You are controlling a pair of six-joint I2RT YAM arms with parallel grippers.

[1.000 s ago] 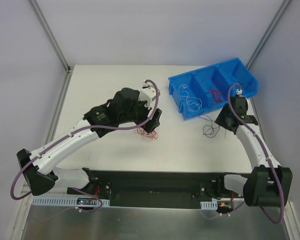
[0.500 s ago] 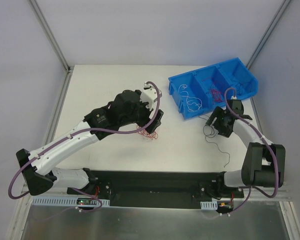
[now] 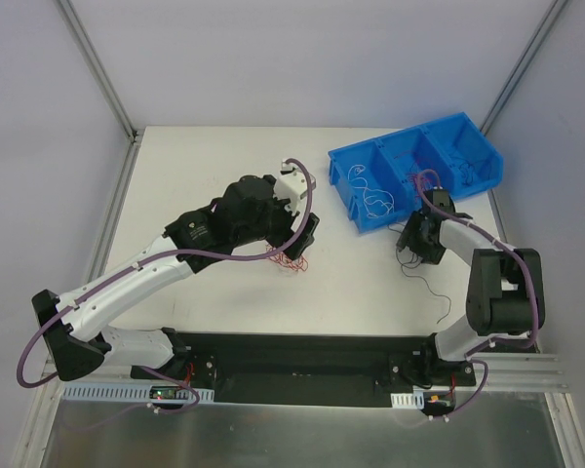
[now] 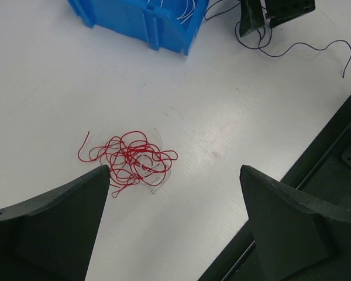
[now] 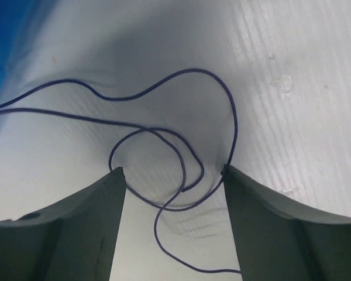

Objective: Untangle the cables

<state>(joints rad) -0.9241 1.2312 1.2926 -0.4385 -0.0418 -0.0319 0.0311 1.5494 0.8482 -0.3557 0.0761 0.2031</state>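
Left claw (image 4: 174, 171) hangs open above the red tangle of cables (image 4: 131, 161) on the white bench (image 4: 52, 93), while the right claw (image 5: 172, 173), also open, straddles a looping dark cable (image 5: 235, 120) beside the blue bin (image 4: 164, 29).

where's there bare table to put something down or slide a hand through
Widest bare table: far left corner, beyond the left arm. Also the strip between the red tangle and the dark wire, on the near side of the blue bin. Crowded: around the right pincer, straddling that wire beside the bin.
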